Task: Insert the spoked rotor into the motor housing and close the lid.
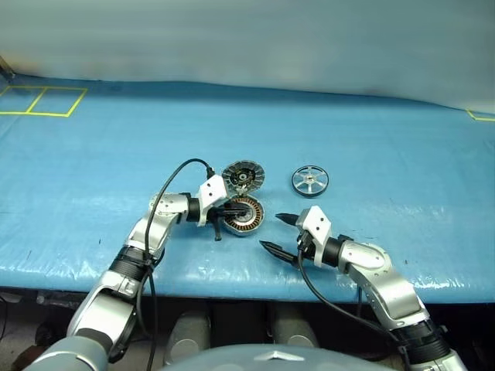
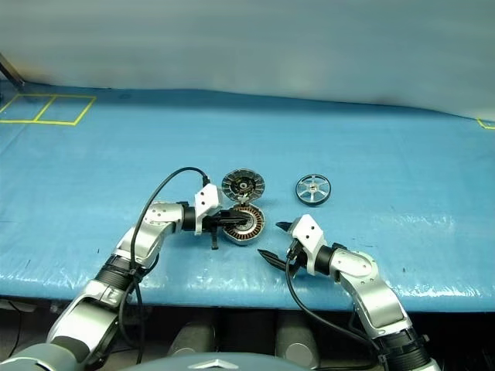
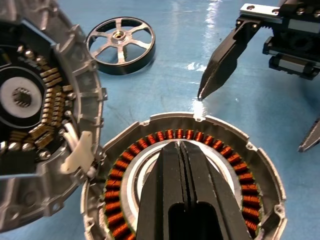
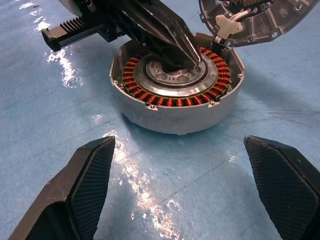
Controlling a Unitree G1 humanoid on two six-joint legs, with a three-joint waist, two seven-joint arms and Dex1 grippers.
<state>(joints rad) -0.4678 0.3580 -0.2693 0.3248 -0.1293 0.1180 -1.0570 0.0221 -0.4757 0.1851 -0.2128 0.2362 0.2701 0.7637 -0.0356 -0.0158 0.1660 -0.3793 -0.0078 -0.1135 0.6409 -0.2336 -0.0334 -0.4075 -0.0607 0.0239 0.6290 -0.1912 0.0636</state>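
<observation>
Spoked rotor (image 1: 310, 182) lying flat, axis upright, right of motor housing (image 1: 245, 216)

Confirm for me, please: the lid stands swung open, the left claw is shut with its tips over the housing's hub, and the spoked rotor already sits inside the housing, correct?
Not quite. The spoked rotor is not in the motor housing; it lies apart on the blue mat, as the left eye view shows. The rest holds: the lid is swung open, and the left claw is shut with its tips over the hub.

On the bench (image 1: 93, 154): 1 motor housing (image 1: 246, 216), 1 lid (image 1: 244, 176), 1 spoked rotor (image 1: 310, 181), 2 grippers.
</observation>
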